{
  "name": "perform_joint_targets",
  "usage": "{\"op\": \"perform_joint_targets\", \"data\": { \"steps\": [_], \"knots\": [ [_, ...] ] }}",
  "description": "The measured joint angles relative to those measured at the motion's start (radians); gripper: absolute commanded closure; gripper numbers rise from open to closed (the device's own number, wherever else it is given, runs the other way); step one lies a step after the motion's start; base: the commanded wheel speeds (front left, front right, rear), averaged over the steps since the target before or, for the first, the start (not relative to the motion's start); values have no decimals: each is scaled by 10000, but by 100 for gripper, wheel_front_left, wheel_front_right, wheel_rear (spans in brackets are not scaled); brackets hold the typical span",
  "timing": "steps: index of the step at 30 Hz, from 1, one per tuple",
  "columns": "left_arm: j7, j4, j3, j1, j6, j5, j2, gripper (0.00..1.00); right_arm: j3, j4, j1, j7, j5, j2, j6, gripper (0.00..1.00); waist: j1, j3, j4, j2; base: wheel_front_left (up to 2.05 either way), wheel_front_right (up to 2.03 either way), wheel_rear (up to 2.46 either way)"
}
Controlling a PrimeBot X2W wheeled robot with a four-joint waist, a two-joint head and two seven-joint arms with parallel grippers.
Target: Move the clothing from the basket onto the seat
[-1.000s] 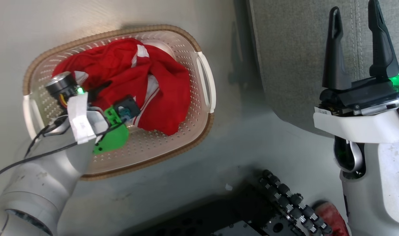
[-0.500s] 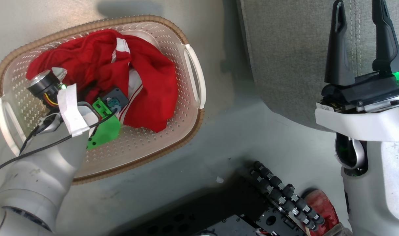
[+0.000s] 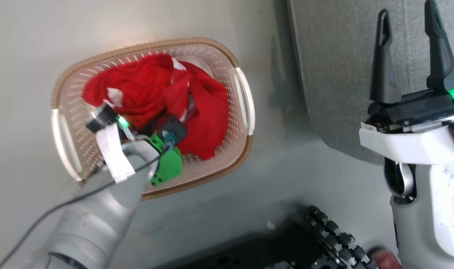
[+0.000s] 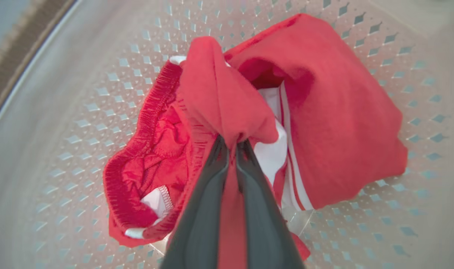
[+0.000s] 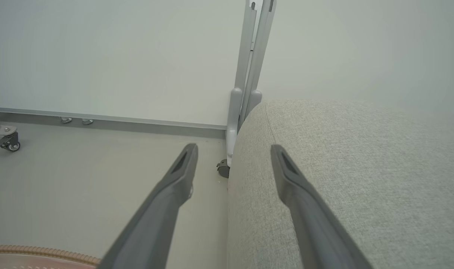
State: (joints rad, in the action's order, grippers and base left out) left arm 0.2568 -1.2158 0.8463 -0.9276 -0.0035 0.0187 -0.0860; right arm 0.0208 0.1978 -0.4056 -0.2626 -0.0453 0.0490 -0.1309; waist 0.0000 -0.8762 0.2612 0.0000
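Pale floor (image 3: 174,22) bore the cream perforated basket (image 4: 81,93). Left gripper (image 4: 230,144): clamped on a fold of red sports clothing (image 4: 324,112), the rest bunched beneath its tips in the basket; likely gripped for lifting out. Right gripper (image 5: 233,148): fingers parted, empty, grey seat (image 5: 342,168) just ahead.

Nothing legible on the clothing (image 3: 145,86) — the white tag (image 3: 114,153) is blurred.
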Motion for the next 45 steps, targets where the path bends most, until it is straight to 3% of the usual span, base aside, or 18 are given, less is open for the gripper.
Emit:
{"op": "perform_joint_targets", "data": {
  "steps": [10, 17, 29, 38, 45],
  "knots": [
    [58, 2190, -437, 1909, 86, 1095, 307, 100, -90, -658, 1100, 0, 437, 10, 0, 0, -1, 1988, -676, 1, 0, 0, 0],
    [71, 4226, -1198, 3631, 205, 1845, 324, 100, 188, -1131, 1977, 0, 408, 178, 0, 0, -2, 3802, -1135, 0, 0, 0, 0],
    [73, 7597, -3058, 5671, 19, 2449, 337, 100, 665, -1628, 3062, 0, 295, 284, 2, 0, -2, 6652, -1634, 0, 0, 0, 0],
    [79, 9693, -4238, 6546, -134, 2652, 357, 100, 1189, -1887, 3544, 0, 117, 219, 0, 0, -2, 8101, -1697, 0, 0, 0, 0],
    [79, 10619, -4489, 6533, -136, 2692, 362, 100, 1290, -1946, 3716, 0, -6, 167, 0, 0, -2, 8653, -1578, 0, 0, 0, 0]
  ]
}}
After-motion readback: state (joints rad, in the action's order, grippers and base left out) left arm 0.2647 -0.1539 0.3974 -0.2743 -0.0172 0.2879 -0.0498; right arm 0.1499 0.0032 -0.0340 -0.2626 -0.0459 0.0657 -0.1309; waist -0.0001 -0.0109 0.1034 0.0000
